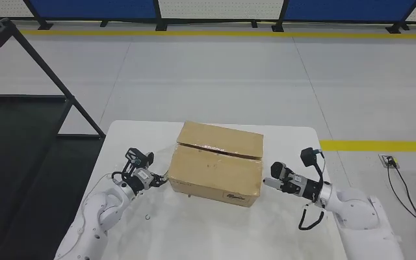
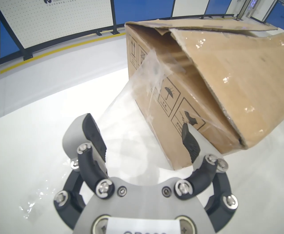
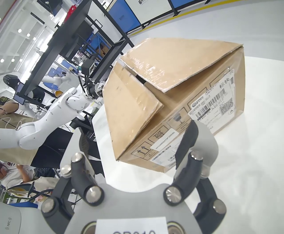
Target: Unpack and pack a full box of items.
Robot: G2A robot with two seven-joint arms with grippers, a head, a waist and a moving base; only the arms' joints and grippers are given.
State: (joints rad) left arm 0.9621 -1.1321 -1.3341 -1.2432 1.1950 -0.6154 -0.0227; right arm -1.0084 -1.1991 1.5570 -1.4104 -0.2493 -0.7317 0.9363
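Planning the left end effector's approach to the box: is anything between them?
Nothing solid. The open left end effector sits close beside one end of the box, over bare table. Only loose clear tape hangs off that end.

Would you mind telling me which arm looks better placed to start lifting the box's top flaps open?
Probably left: the open left tool sits by the box end where a flap gapes and torn tape hangs loose. The right tool, also open, faces the labelled end.

Lab hall: pegboard partitions (image 2: 55,20), yellow floor line (image 1: 195,32)
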